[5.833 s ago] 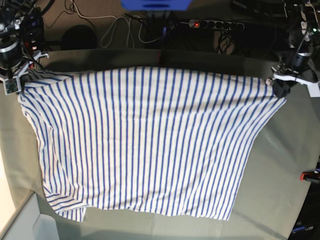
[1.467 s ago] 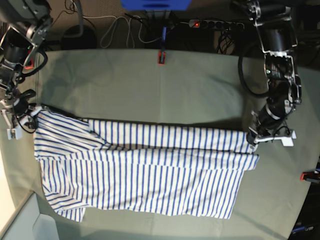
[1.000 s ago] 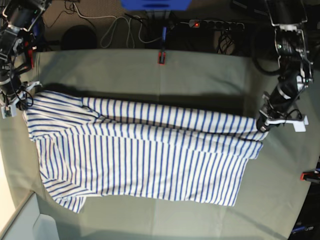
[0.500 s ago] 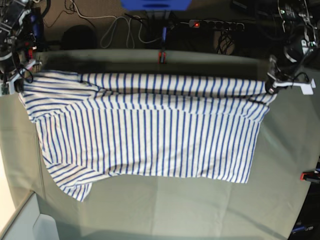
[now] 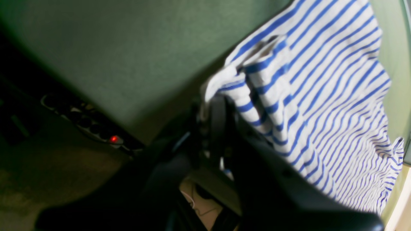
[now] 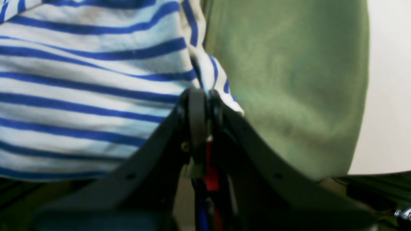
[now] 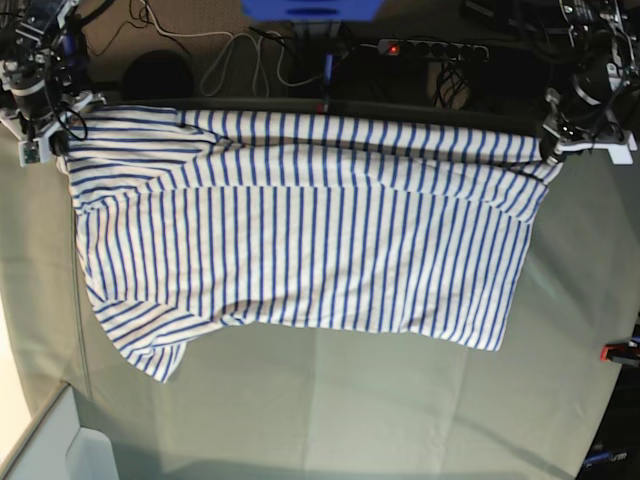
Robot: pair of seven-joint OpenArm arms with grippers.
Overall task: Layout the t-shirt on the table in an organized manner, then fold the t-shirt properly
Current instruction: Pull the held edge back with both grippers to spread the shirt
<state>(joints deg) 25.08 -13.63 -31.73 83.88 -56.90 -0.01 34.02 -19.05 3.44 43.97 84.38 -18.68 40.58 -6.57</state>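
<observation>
The t-shirt (image 7: pixel 300 230), white with thin blue stripes, is stretched wide between both arms over the far half of the table (image 7: pixel 400 400). Its far edge is held taut near the table's back edge, and one sleeve (image 7: pixel 150 350) trails at the near left. My left gripper (image 7: pixel 553 150) is shut on the shirt's right corner; in the left wrist view its fingertips (image 5: pixel 218 106) pinch bunched striped cloth (image 5: pixel 321 96). My right gripper (image 7: pixel 52 140) is shut on the left corner; the right wrist view shows its jaws (image 6: pixel 202 96) closed on the fabric edge (image 6: pixel 96 80).
Behind the table lie a power strip with a red light (image 7: pixel 430 47), loose cables (image 7: pixel 240 55), a dark round object (image 7: pixel 158 72) and a blue object (image 7: pixel 310 8). A red clamp (image 7: pixel 620 351) sits at the right edge. A pale bin (image 7: pixel 60 450) stands off the near-left corner.
Both grippers have carried the shirt's pinched edge from mid-table to the far edge. The folded-over part is still folded, and the lower hem has slid away from the near side.
</observation>
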